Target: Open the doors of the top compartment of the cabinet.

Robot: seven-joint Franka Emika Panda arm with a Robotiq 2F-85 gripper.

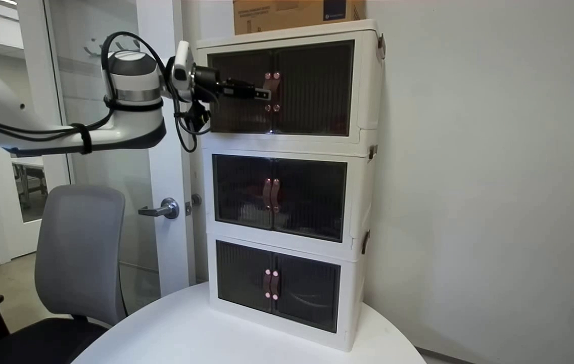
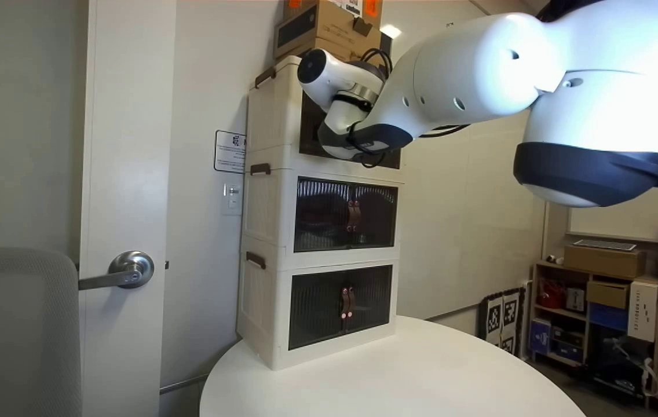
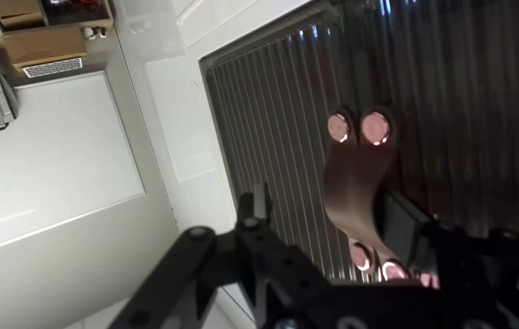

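On the tabletop (image 1: 216,333), far edge, beside a wall (image 1: 489,177), I see the cabinet (image 1: 289,187), my jaws parted near its top handles (image 3: 353,192).

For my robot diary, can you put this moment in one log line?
gripper: open, straddling both top handles in wrist view; contact: unclear; top doors: shut; middle doors: shut; bottom doors: shut

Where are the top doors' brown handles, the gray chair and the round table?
Brown handles (image 3: 350,187): wrist view, their straps.
Gray chair (image 1: 80,247): an exterior view, backrest.
Round table (image 2: 404,370): an exterior view, tabletop.
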